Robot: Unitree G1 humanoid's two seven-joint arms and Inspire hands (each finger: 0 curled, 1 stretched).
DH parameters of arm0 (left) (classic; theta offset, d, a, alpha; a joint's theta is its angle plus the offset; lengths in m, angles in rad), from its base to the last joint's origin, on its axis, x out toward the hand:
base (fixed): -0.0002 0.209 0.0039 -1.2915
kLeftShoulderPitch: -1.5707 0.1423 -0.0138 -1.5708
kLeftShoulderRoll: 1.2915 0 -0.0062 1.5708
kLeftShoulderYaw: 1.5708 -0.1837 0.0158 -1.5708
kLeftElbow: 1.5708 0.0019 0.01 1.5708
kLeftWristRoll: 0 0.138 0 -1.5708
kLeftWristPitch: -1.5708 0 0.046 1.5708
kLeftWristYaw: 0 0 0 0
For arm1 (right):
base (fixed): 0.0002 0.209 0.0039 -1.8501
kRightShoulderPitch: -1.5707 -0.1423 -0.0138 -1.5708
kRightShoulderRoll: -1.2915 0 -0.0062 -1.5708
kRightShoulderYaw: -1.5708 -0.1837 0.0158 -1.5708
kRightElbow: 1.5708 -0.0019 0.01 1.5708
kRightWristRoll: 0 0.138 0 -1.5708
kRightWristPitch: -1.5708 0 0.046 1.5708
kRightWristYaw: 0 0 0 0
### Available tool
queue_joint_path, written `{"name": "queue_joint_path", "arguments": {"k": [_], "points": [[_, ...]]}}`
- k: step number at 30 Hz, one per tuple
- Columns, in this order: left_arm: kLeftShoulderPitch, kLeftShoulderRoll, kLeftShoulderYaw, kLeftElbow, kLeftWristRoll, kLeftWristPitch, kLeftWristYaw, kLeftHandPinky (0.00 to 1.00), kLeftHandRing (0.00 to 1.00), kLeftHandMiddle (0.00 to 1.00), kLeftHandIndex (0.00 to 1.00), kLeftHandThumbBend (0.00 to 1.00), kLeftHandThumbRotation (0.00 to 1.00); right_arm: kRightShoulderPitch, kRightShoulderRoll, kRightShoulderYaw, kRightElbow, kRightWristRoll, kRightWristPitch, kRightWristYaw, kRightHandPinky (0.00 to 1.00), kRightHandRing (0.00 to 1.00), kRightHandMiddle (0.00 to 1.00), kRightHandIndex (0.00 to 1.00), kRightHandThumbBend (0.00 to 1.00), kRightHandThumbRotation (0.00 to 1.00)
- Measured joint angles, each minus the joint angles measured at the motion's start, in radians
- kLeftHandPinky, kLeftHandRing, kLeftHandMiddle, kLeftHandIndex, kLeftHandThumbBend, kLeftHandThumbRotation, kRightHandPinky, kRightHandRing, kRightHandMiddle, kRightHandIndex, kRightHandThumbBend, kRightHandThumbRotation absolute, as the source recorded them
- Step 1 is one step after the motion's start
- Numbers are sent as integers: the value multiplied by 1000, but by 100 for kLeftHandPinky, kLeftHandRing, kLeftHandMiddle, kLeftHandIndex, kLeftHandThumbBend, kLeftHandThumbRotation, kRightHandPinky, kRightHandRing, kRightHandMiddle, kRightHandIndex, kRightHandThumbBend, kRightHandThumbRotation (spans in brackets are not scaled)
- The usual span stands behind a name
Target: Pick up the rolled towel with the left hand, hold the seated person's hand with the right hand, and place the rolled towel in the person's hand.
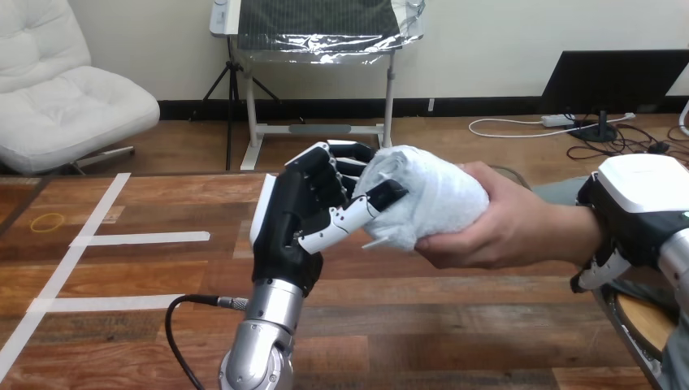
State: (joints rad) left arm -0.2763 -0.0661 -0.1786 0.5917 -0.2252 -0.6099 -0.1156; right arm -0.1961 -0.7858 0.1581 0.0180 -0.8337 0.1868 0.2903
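Head view: my left hand [296, 219] and the person's hand [496, 227] both grip the rolled towel [431, 191].

The wooden table [122, 325] spreads beneath the towel, which is held up above it. Left of the towel, my silver left arm [264, 333] rises from the bottom edge, and my left hand has fingers and thumb curled round the towel's left end. Right of the towel, my right hand [638, 207] sits clamped over the person's wrist, with a finger [600, 272] hooked underneath. The person's hand is closed round the towel's right end.
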Motion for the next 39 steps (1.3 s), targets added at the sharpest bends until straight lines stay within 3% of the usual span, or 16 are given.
{"name": "queue_joint_path", "arguments": {"k": [5, 6, 12, 25, 39], "points": [[-1, 0, -1, -4, -3, 25, -47, 64, 73, 75, 76, 74, 35, 1, -1, -3, -13, -2, 15, 23, 64, 80, 84, 81, 89, 5], [-1, 0, -3, -6, -3, 35, -67, 75, 82, 84, 85, 81, 43, 1, -1, -3, -17, -3, 18, 30, 71, 85, 88, 85, 89, 6], [-6, 0, -16, -20, 17, 75, -116, 94, 96, 97, 97, 95, 57, 1, -1, -4, -42, -3, 22, 50, 83, 94, 96, 91, 90, 7], [-13, 1, -40, -44, 115, 96, -143, 100, 100, 100, 100, 100, 67, 1, 0, -4, -98, -4, 12, 61, 86, 96, 97, 92, 89, 5], [-14, 1, -40, -57, 156, 95, -173, 100, 100, 100, 100, 100, 68, 21, 0, -8, -152, -4, 58, 116, 85, 96, 97, 92, 87, 6]]}}
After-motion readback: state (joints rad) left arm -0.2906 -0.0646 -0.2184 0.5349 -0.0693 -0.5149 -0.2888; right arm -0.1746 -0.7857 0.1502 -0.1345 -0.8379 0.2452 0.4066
